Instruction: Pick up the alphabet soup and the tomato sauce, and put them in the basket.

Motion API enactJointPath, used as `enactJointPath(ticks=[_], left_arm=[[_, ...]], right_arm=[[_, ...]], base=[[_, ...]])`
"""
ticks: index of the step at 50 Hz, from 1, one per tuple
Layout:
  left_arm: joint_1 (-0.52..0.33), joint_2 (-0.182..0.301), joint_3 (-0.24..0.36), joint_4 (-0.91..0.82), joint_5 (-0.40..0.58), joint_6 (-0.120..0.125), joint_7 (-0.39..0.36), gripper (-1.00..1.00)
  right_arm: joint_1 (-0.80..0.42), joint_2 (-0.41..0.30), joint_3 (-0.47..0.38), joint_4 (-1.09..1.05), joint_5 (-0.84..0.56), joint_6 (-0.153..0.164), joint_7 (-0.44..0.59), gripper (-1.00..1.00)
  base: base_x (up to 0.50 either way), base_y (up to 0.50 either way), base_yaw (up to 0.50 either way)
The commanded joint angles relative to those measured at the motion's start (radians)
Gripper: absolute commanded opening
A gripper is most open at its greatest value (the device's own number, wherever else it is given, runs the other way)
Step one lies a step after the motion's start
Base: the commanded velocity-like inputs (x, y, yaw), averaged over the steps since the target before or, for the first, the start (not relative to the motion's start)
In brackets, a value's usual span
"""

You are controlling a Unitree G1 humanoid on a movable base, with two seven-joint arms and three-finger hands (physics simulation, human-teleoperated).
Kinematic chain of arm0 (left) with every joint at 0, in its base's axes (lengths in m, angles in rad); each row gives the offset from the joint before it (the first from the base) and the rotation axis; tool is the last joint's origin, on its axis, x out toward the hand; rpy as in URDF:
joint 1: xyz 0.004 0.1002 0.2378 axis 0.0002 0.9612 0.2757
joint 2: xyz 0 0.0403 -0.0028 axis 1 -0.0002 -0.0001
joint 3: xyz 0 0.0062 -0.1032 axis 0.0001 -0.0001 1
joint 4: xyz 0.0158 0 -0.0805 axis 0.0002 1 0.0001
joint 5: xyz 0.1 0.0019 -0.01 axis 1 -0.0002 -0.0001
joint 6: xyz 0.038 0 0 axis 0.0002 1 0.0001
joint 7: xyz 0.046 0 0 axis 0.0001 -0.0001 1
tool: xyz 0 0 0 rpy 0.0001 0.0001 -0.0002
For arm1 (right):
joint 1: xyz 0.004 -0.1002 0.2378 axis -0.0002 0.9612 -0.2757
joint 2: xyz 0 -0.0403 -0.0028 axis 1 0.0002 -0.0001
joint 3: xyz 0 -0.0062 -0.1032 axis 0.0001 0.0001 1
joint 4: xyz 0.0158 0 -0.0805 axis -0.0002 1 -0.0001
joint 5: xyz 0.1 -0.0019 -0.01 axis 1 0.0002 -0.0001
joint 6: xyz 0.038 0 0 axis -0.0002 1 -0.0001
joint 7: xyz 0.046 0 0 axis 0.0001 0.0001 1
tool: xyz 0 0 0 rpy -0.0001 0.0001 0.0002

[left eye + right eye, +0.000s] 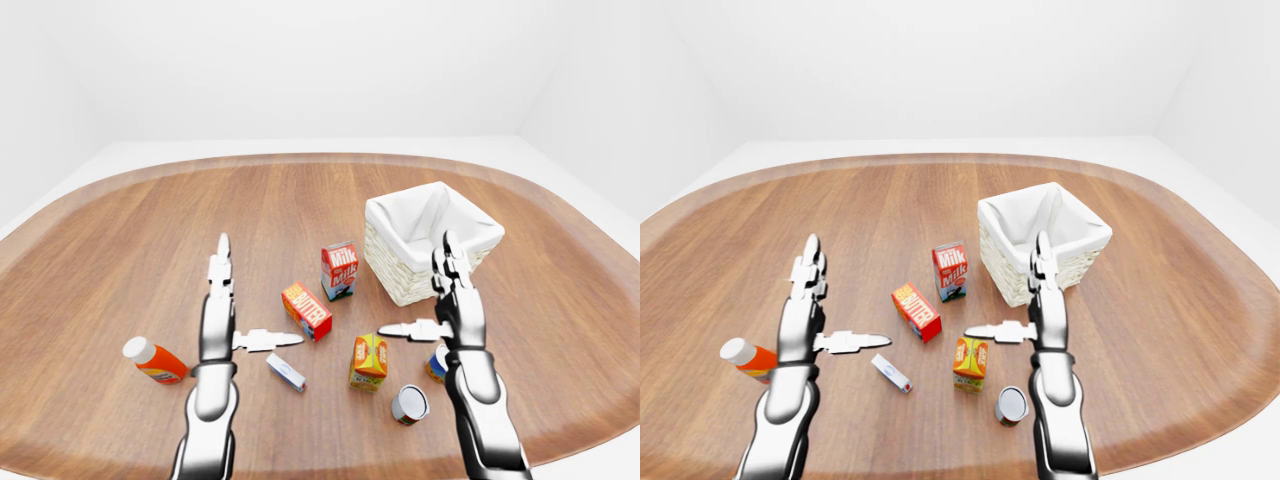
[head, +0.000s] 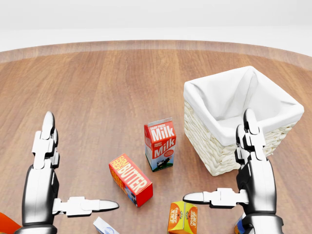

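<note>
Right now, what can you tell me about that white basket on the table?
The basket is square, woven from pale wicker-like strands, with a white cloth lining folded over its rim. It stands upright on the wooden table, at the right of the head view, and looks empty. The milk carton stands apart to its left. The right hand hovers open before its near corner; whether it touches is unclear.

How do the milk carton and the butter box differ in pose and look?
The milk carton stands upright with a gabled top; the butter box lies flat on its long side. The milk carton stands nearer the basket; the butter box is lower left of it in the head view. Both are red with white lettering, resting on the wooden table, untouched by either hand.
</note>
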Motion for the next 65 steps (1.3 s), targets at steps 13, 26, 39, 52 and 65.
enactJointPath(ticks=[13,26,39,52,65], left_arm=[[0.006,-0.001,-0.001,0.002,0.008,0.0,0.008,1.0],[0.005,-0.001,-0.001,0.001,0.012,0.0,0.008,1.0],[0.005,0.0,-0.003,0.002,0.015,0.0,0.01,1.0],[0.005,-0.001,-0.003,0.002,0.016,0.0,0.011,1.0],[-0.001,0.0,0.0,0.007,0.013,0.0,0.011,1.0]], right_arm=[[0.04,-0.046,-0.064,-0.011,-0.297,0.0,0.01,1.0],[0.109,-0.05,-0.082,-0.045,-0.557,0.0,0.004,1.0],[0.19,-0.022,-0.143,-0.22,-0.617,0.0,0.119,1.0],[0.238,-0.001,-0.192,-0.248,-0.82,0.0,0.081,1.0],[0.223,-0.004,-0.224,-0.252,-0.964,0.0,-0.022,1.0]], base=[[0.0,0.0,0.0],[0.0,0.0,0.0],[0.0,0.0,0.0],[0.0,0.0,0.0],[0.0,0.0,0.0]])
